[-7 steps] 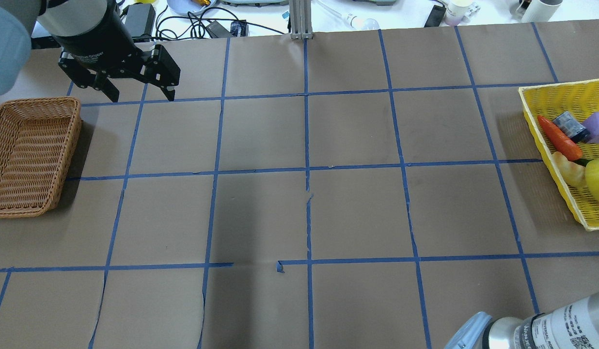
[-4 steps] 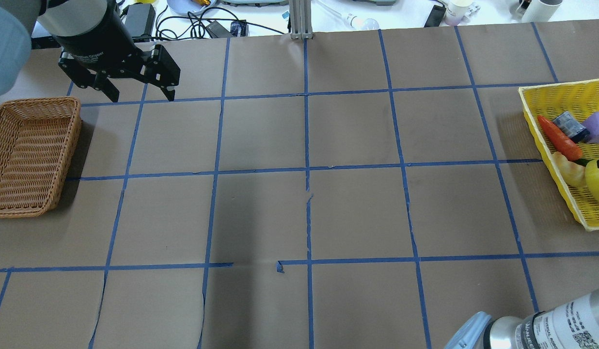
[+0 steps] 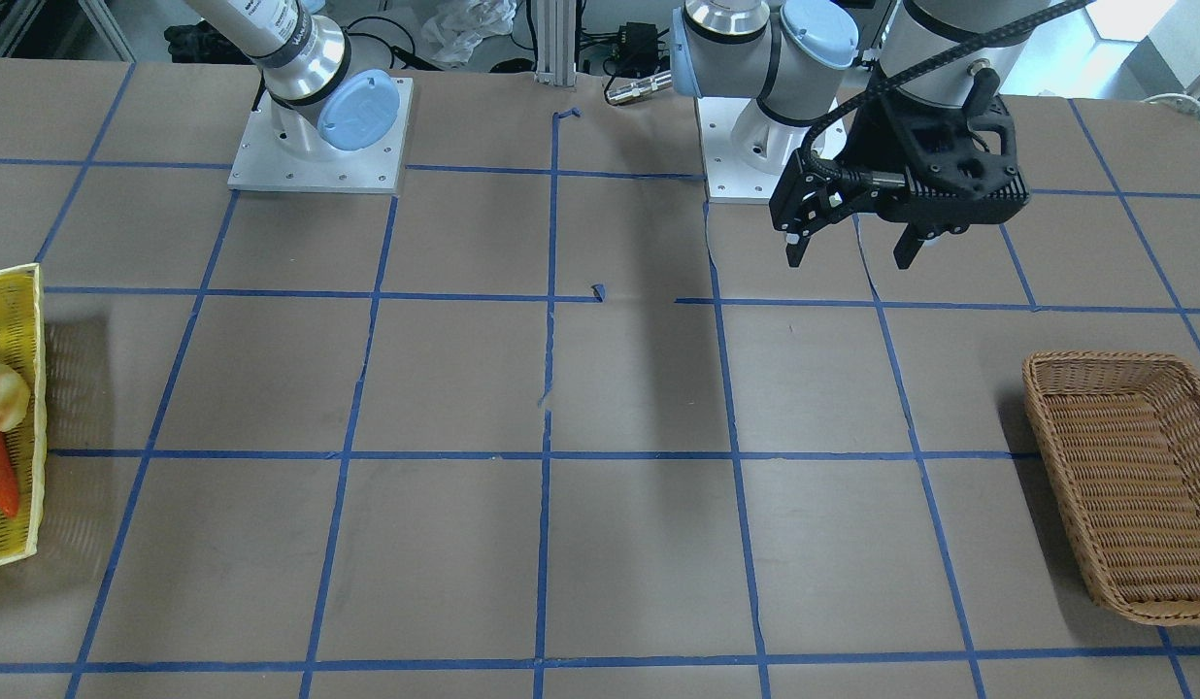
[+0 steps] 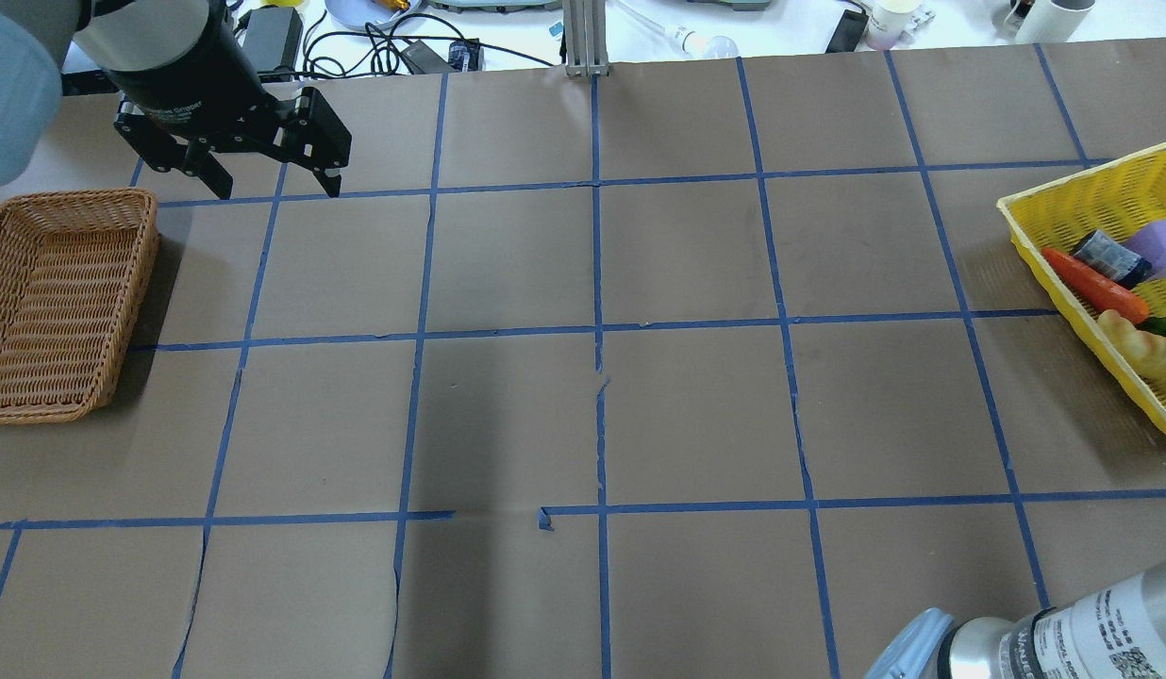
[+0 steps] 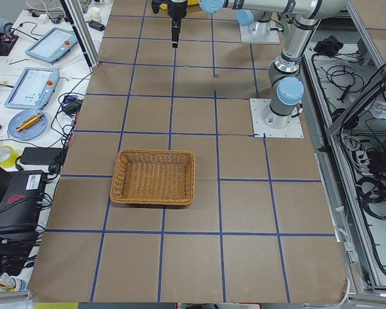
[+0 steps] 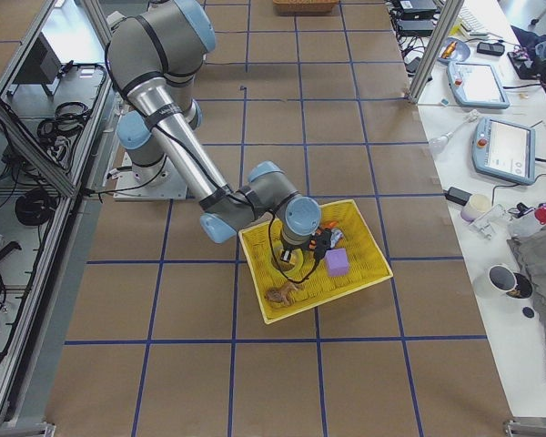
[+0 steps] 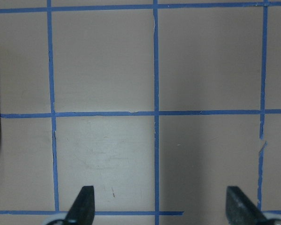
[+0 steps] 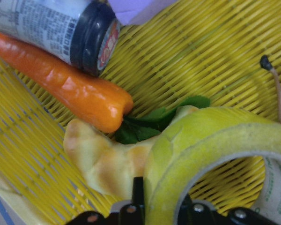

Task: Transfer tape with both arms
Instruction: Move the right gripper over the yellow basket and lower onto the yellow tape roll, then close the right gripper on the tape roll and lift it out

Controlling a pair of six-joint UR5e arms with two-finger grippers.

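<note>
1. Tape [image 8: 210, 145] sits in the yellow basket [image 4: 1064, 189] at the right end of the table [image 4: 687, 255]. It is crowded against a carrot [image 8: 70, 89], a dark-capped jar [image 8: 61, 28] and a pale knobbly toy [image 8: 103, 154]. The pick-up has to happen there, so the right arm [image 6: 173, 127] is bent down into the basket.
2. The right claw [image 8: 160, 197] shows best in its own wrist camera. One black finger is outside the roll and the other is inside the core, with the roll's wall between them. I judge it closed on that wall, nearly shut, and holding nothing else. I cannot tell whether the roll has left the basket floor.
3. The left claw [image 4: 274, 184] hangs above bare table just beside the wicker basket [image 4: 74, 195], well apart from the tape. Its fingers are spread wide, with nothing between them and touching nothing.
4. The left arm [image 3: 755, 49] looks parked as the receiver. Wide fingers suit taking the roll at a hand-over, and the wicker basket beside it seems the likely drop-off.
5. The roll touches the toy and the carrot's green leaves. A straight lift looks safest, as a tilted one could drag these neighbours or the light basket along.
</note>
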